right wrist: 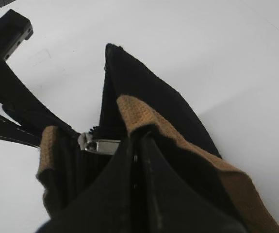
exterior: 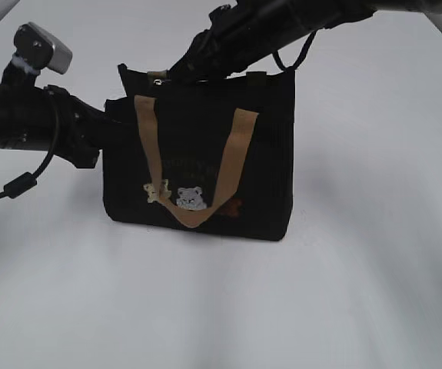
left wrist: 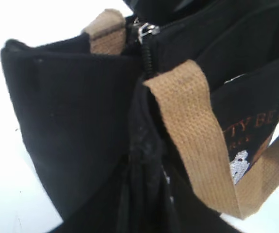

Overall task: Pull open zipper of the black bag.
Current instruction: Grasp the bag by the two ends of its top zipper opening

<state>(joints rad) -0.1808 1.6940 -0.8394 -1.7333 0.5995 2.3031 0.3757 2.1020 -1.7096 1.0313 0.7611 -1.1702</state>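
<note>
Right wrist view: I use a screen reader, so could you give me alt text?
Shut gripper pinches the silver zipper pull at the top of the black bag. A tan handle drapes across its rim, on a white table.

The bag [exterior: 205,169] stands on the desk [exterior: 359,292]. The left pincer [left wrist: 144,194] meets the bag's left end, below the zipper [left wrist: 146,51]. The right pincer [right wrist: 139,160] sits on the bag's top rim, touching the zipper pull [right wrist: 100,144] just ahead of it.

White table [exterior: 374,292] lies open before and right of the black bag [exterior: 267,154]; arms crowd its top and left
</note>
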